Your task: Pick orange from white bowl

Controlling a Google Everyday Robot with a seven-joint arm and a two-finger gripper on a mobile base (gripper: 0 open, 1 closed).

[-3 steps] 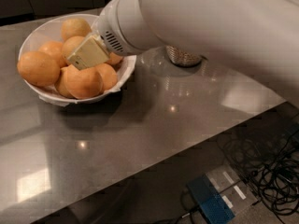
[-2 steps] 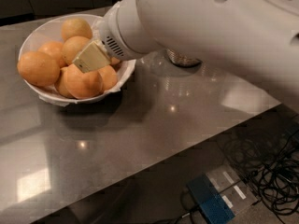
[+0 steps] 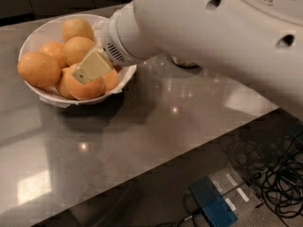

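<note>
- Camera view: the gripper is in the upper left of the frame, over the white bowl, with its yellowish pad on the top of the front orange.
- Compared with a second ago, the pad has come lower in the frame, from the middle of the pile down to this front orange. The arm now covers less of the upper right.
- The bowl and the other oranges lie as they did, so nothing is lifted yet.
- I judge that you are in the last part of the approach, and this front orange is the chosen one.
- The gripper is apart, but you cannot tell here whether it really touches the fruit.
- The chosen orange sits near the lower rim of the bowl, touching its neighbours, so a pull to the side may roll them over the rim.
- The open room is straight up. A round object stands just beside the bowl at its right, mostly hidden by the arm.
- The table is bare below the bowl, and its front edge runs diagonally across the lower frame, well apart from the bowl.
- Cables and a blue box lie on the floor at the lower right.
</note>
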